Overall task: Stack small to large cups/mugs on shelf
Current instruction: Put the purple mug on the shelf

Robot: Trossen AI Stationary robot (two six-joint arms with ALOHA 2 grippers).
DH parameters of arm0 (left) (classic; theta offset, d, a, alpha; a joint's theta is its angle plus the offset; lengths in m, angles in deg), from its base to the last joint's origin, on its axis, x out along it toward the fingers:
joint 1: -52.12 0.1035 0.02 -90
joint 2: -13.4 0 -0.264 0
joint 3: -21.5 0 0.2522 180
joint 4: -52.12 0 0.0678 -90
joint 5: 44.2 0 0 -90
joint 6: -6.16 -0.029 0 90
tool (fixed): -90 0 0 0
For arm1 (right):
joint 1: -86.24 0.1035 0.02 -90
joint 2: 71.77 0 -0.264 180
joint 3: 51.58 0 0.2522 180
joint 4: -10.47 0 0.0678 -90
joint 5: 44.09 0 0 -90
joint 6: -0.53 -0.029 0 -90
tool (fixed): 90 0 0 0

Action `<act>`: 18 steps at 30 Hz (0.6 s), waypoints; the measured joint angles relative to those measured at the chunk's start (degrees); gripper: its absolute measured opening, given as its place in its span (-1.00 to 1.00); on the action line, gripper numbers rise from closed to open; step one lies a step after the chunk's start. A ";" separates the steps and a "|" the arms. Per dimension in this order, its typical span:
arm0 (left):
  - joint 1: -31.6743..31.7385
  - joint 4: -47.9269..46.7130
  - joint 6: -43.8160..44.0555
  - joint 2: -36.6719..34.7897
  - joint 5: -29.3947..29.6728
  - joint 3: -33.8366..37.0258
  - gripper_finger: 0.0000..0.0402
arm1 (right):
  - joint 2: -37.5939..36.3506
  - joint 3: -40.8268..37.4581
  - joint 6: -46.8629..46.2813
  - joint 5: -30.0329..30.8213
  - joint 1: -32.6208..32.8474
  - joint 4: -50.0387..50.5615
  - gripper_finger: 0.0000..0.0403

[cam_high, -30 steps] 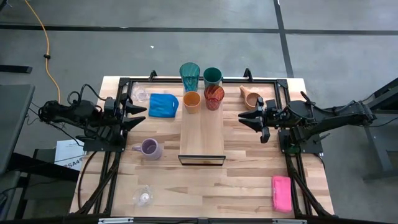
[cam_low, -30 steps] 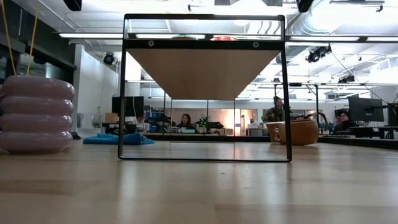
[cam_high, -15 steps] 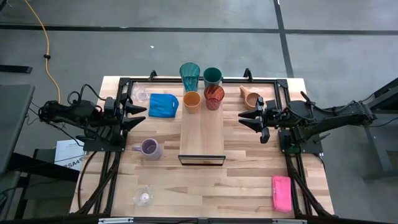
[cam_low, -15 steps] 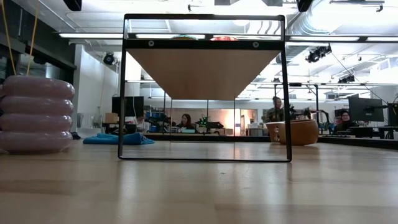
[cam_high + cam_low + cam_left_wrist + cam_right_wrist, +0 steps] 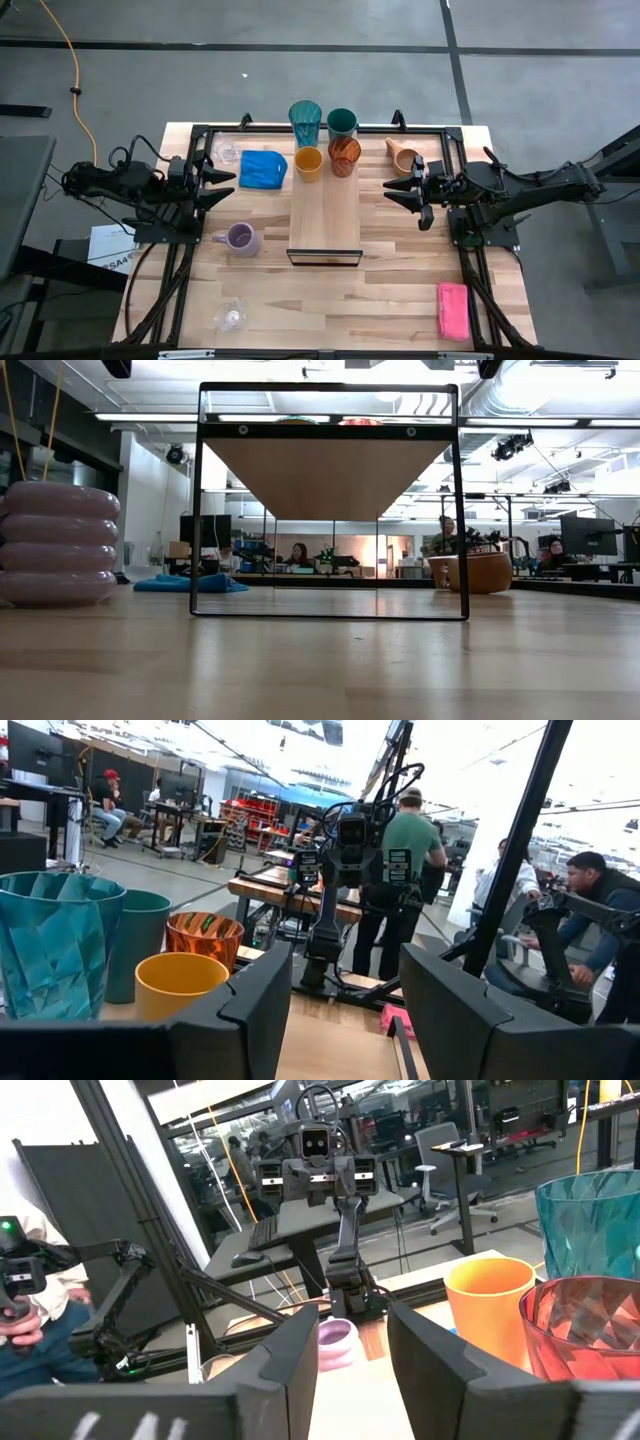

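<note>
The light-wood shelf (image 5: 324, 215) with its black frame stands mid-table. An orange cup (image 5: 308, 162) and a red cup (image 5: 344, 157) stand upright at its far end. Beyond them are a teal tumbler (image 5: 305, 123) and a dark green cup (image 5: 342, 123). A tan mug (image 5: 403, 156) stands upright at the far right. A lavender mug (image 5: 240, 239) stands left of the shelf. One clear glass (image 5: 227, 152) is far left, another (image 5: 231, 316) near left. My left gripper (image 5: 222, 185) and right gripper (image 5: 400, 195) hover level on either side of the shelf, both open and empty.
A blue cloth (image 5: 262, 168) lies left of the orange cup. A pink sponge (image 5: 452, 310) lies at the near right corner. Black frame rails run along the table's left and right sides. People sit and stand in the room beyond the table.
</note>
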State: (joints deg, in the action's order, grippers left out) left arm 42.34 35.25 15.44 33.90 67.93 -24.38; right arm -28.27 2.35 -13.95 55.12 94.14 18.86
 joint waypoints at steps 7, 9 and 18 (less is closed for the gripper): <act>0.00 0.02 0.00 0.00 0.00 0.00 -0.13 | 0.01 0.00 -0.02 0.00 0.00 0.00 -0.43; 0.00 0.02 0.00 0.00 0.00 0.00 -0.13 | 0.00 0.00 -0.02 0.00 0.00 0.00 -0.43; 0.00 0.02 0.00 0.00 0.00 0.00 -0.13 | -0.01 0.00 -0.47 0.00 0.00 0.00 -0.43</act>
State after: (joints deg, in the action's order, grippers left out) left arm 42.34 35.27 15.44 33.90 67.93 -24.38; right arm -28.28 2.35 -14.42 55.12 94.14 18.86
